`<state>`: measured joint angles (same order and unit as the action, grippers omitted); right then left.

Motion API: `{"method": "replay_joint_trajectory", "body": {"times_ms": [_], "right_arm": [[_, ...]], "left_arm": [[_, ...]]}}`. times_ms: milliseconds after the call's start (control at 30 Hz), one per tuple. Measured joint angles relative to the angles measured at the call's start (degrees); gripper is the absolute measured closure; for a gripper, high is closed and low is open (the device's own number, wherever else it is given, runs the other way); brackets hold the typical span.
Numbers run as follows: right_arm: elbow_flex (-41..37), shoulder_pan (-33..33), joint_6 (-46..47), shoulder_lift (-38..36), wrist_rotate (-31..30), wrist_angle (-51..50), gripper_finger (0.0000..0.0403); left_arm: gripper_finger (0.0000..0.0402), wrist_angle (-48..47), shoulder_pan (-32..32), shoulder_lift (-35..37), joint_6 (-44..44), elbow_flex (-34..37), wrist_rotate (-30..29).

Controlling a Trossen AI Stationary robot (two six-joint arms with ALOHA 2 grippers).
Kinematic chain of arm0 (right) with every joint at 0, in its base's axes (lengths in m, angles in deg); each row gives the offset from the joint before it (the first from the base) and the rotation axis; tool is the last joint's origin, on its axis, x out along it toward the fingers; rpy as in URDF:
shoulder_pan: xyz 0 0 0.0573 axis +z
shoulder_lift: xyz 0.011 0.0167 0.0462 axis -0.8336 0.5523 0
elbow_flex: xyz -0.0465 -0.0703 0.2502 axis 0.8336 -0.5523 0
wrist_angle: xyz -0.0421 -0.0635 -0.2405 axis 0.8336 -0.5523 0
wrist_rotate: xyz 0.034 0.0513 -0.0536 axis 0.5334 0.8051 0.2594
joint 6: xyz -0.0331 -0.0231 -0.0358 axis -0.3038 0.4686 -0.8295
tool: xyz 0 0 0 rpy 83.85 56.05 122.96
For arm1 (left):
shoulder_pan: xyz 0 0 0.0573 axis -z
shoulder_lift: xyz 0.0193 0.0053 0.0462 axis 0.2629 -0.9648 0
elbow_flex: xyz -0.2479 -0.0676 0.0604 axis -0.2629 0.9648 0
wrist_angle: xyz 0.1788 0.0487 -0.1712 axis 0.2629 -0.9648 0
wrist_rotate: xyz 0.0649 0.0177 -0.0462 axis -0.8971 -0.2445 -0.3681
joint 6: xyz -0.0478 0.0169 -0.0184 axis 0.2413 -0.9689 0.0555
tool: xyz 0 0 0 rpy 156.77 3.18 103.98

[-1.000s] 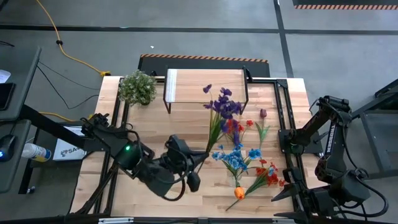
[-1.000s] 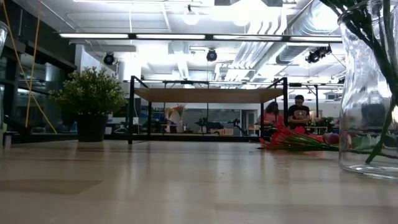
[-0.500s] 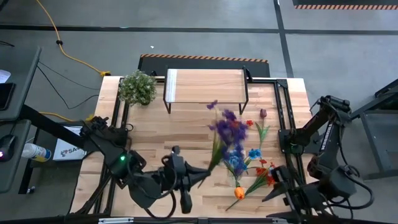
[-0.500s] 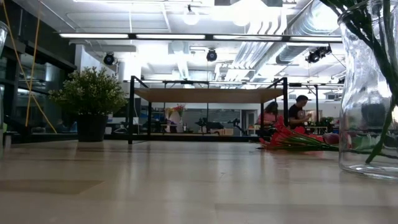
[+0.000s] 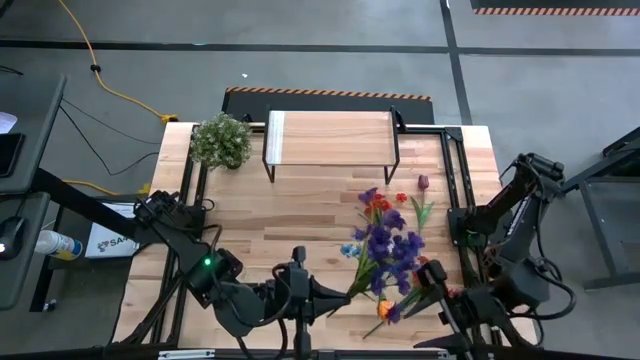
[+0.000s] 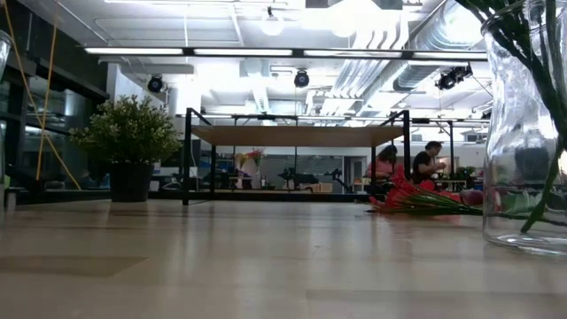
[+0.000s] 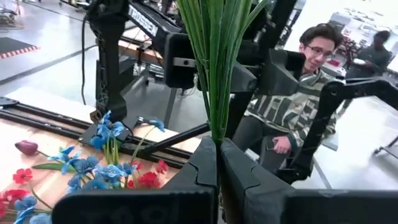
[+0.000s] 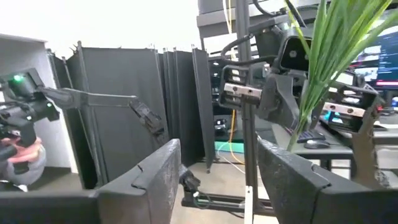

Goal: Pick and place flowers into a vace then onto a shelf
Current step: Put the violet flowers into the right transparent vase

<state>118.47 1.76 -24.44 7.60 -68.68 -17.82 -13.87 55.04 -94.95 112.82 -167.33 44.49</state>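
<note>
My left gripper (image 5: 335, 295) is near the table's front edge, shut on a bunch of purple flowers (image 5: 388, 243). The bunch reaches up and to the right, over blue flowers standing in the glass vase and loose flowers (image 5: 412, 215) lying flat on the table: red, a dark red tulip (image 5: 422, 183) and an orange tulip (image 5: 383, 311). My right gripper (image 5: 428, 278) stands open just right of the bunch, with nothing between its fingers (image 8: 163, 171). The glass vase (image 6: 527, 133) stands at the right of the low view, green stems inside it. The shelf (image 5: 330, 138) stands on its legs at the far edge. My left gripper pinches several green stems (image 7: 216, 127) of the purple bunch between its two fingers, near the stems' lower ends. The fingers are about level, point toward the table's right side and lie across the stems. The bunch is lifted clear of the table.
A bushy potted plant (image 5: 220, 140) stands at the far left beside the shelf. Black frame rails (image 5: 452, 180) run along the table's left and right sides. A person (image 7: 292, 93) sits beyond the table's right side. Bare wood (image 5: 280, 215) lies at the middle left.
My left gripper has gone toward the table's near edge and its right side and has turned. The purple bunch has swung with it, from the table's middle to the near right, over the loose flowers. My right gripper has swung toward the bunch.
</note>
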Motion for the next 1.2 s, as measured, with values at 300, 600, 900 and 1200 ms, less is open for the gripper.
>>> {"method": "replay_joint_trajectory", "body": {"times_ms": [300,600,900,1200], "right_arm": [[0.0,-4.9,1.5,0.0,8.4,0.0,0.0169],[0.0,-9.3,3.1,0.0,14.2,0.0,0.0163],[0.0,-11.9,4.5,0.0,17.1,0.0,0.0159],[0.0,-13.0,4.6,0.0,17.4,0.0,0.0160]], "left_arm": [[0.0368,0.8,0.0,-0.5,-1.1,0.0,1.8],[0.0368,5.7,0.0,-0.5,-5.1,0.0,4.6],[0.0368,6.4,0.0,-1.9,-5.4,0.0,5.4],[0.0368,9.6,-1.2,-4.3,-5.0,0.1,7.5]]}}
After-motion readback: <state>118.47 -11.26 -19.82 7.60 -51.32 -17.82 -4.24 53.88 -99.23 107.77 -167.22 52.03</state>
